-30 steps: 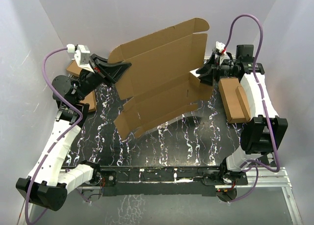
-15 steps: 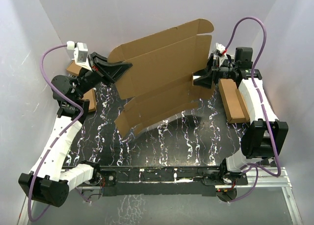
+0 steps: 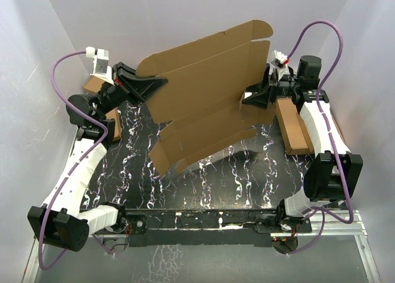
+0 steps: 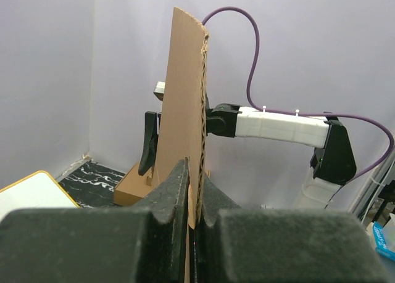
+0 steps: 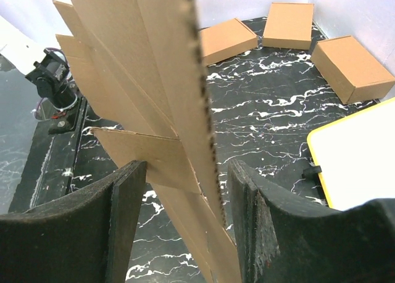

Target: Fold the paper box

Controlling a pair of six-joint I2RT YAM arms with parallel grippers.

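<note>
The paper box point(image 3: 203, 104), one sheet: left gripper point(image 4: 192, 175) clamps, right gripper point(image 5: 188, 172) straddles.

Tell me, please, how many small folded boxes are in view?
4. Three lie on the table at left: near box, middle box, far box. The right box lies at its right edge. The sheet may hide others.

The paper box point(image 3: 203, 104) is showing matt brown corrugated cardboard; the counter point(image 3: 247, 178) is looking smooth, black, white-veined like marble.
</note>
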